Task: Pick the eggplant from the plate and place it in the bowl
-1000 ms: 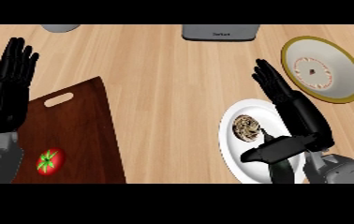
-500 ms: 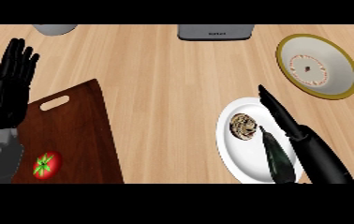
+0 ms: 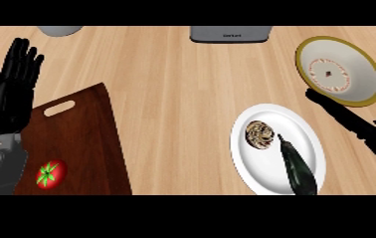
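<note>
Eggplant (image 3: 297,170) lies on the white plate (image 3: 253,167), lower right of the frame. It is long, slim and near-black, with a glossy skin, its narrow stem end pointing up-left towards a round, brown, patterned item (image 3: 259,133) that shares the plate.

Right hand (image 3: 343,117) sits at the right edge between plate and bowl (image 3: 327,53). Its fingers are stretched straight and hold nothing, and it stays clear of the eggplant. Left hand (image 3: 18,77) rests at upper left, fingers straight and up, also holding nothing.

The bowl is round with a yellow rim, pale inside with a speckled ring, at upper right and near the plate.

Handling, as I judge it:
- The eggplant is light and fairly stiff.
- Its skin is smooth and likely slick.
- It may roll on the glazed plate.
- The best hold is across the thicker middle, fingers on one side and thumb on the other, not at the thin stem tip.

The tabletop (image 3: 183,92) is pale wood grain. A dark reddish cutting board (image 3: 81,132) at lower left carries a tomato (image 3: 50,174).
</note>
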`<state>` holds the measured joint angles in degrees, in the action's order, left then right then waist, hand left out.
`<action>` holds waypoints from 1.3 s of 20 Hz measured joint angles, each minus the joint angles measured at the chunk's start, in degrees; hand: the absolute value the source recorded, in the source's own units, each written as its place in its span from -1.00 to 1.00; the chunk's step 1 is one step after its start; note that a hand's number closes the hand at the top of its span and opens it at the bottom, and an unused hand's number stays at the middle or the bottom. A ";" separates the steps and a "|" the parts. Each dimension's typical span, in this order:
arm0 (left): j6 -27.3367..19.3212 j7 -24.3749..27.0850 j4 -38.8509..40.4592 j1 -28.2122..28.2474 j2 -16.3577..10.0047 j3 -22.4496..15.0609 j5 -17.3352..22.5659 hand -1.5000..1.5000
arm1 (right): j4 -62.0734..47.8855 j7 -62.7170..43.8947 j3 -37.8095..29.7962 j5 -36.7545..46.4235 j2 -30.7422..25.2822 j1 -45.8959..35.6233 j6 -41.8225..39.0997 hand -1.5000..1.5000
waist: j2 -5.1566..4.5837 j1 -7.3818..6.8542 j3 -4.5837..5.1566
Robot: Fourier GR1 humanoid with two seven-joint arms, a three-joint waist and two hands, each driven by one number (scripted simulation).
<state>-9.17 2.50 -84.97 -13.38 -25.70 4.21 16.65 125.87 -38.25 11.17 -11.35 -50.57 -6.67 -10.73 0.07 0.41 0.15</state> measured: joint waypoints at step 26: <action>4.15 0.97 2.21 -0.74 2.40 3.78 -2.59 0.00 | -14.50 -5.44 0.63 -2.21 2.87 -3.30 -29.48 -1.00 | -0.09 -0.46 -0.15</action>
<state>-5.02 3.47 -82.76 -14.12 -23.30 7.99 14.06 111.38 -43.69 11.80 -13.56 -47.70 -9.97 -40.21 -0.03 -0.06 0.00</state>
